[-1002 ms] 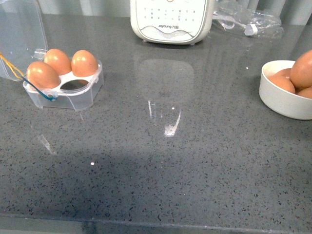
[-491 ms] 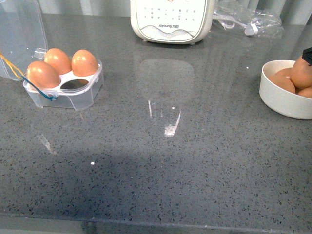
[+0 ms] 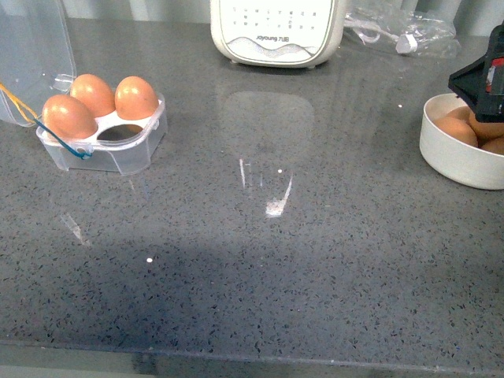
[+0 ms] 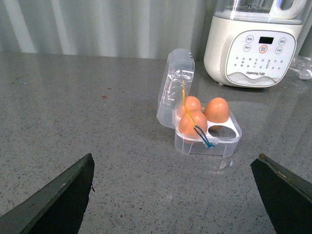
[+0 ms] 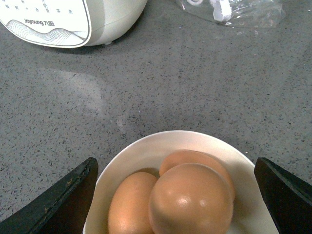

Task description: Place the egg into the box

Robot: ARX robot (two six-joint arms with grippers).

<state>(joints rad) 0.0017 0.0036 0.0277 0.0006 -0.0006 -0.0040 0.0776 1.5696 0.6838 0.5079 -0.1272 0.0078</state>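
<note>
Most of the way there: three eggs seated in the box, lid tipped up, one cup empty. Box on the counter's left side, white bowl at the right edge, well apart. Left to do: grasping, carrying across, lowering into that last cup. Right tool over the bowl, spread wide, nothing between its fingers, straddling the topmost egg without touching as far as can be seen. Three more eggs beneath it. Left tool likewise wide open and empty, facing the box from a distance
</note>
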